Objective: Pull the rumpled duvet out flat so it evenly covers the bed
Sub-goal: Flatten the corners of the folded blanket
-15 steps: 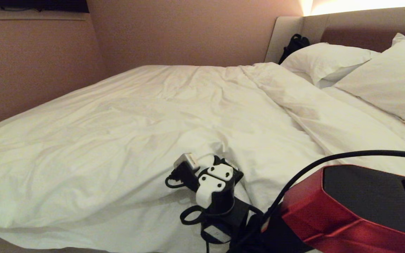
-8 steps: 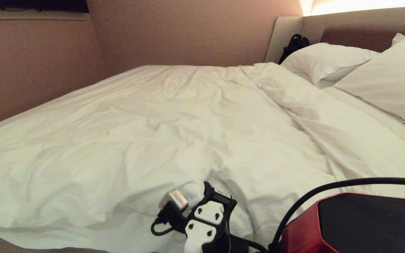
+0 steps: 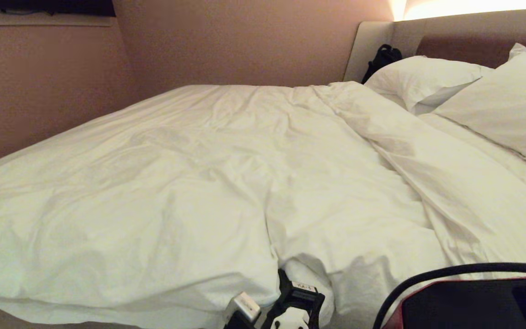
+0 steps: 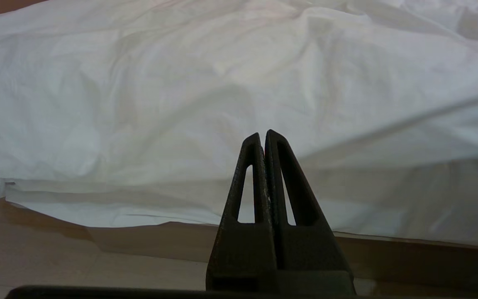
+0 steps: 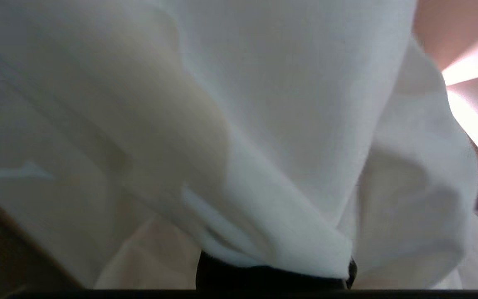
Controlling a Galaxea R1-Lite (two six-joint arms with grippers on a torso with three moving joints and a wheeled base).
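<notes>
The white duvet point(image 3: 208, 183) lies creased over most of the bed point(image 3: 450, 32), with a thick fold running toward the pillows. At its near edge my right gripper point(image 3: 296, 292) is shut on a bunch of the duvet, and creases fan out from the grip. In the right wrist view the duvet point(image 5: 264, 124) drapes over the right gripper point(image 5: 272, 276) and hides its fingers. My left gripper point(image 4: 262, 133) is shut on nothing. It hangs low beside the bed, facing the overhanging edge of the duvet point(image 4: 181, 104).
Two white pillows point(image 3: 420, 75) point(image 3: 505, 105) lean on the headboard at the right. A black bag point(image 3: 381, 57) sits in the far corner. The wall point(image 3: 39, 91) runs close along the bed's left side. My right arm's red shell point(image 3: 473, 306) and cable fill the lower right. The floor point(image 4: 56, 261) shows below the duvet.
My right gripper has drawn back toward the bed's near edge, dragging the gripped duvet with it. The cloth in front of it has stretched flatter. The left arm has not moved.
</notes>
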